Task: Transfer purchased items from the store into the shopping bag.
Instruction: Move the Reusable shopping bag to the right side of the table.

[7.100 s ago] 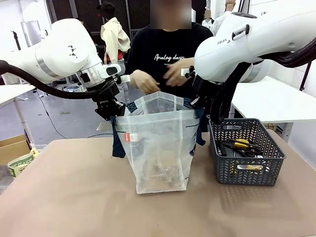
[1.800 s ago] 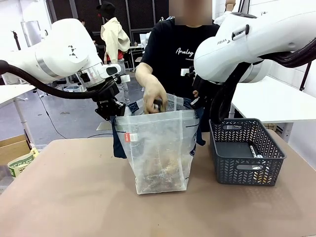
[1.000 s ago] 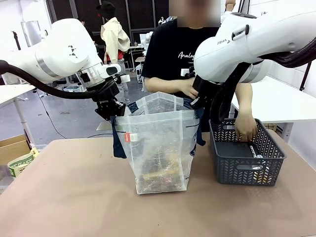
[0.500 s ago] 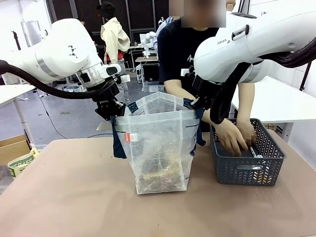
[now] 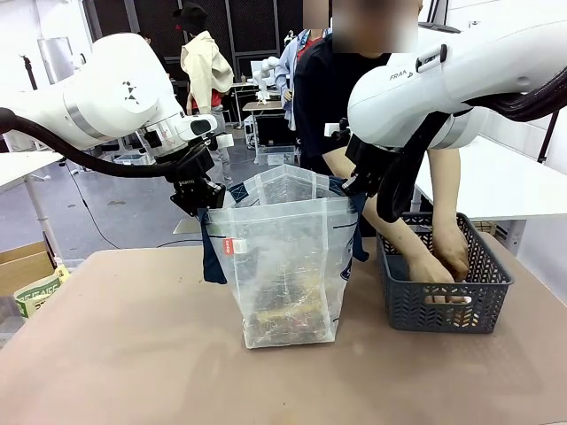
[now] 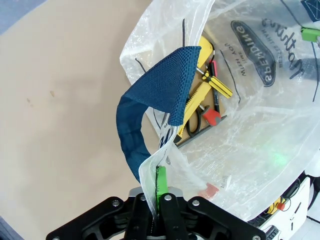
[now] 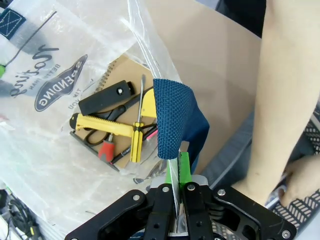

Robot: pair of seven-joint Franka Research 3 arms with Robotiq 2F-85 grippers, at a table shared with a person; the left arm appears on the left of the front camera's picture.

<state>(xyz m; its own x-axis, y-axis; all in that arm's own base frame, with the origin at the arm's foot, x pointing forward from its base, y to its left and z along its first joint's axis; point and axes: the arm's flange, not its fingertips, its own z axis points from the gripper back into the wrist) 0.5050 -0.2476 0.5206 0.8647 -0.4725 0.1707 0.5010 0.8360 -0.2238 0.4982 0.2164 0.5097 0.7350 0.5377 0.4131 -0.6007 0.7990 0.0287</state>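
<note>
Shopping bag [image 5: 283, 257] upright on bench [image 5: 124, 354], frame centre, tools [image 7: 107, 126] inside. Left claw [image 5: 202, 202] clamped on its left rim, right claw [image 5: 356, 184] on right rim (mouth spread). Person's hands [image 5: 432, 267] down in basket [image 5: 403, 305], right.

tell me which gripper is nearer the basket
Right. The right gripper pinches the bag rim on the side next to the basket. The left gripper pinches the opposite rim, with the whole bag between it and the basket.
</note>
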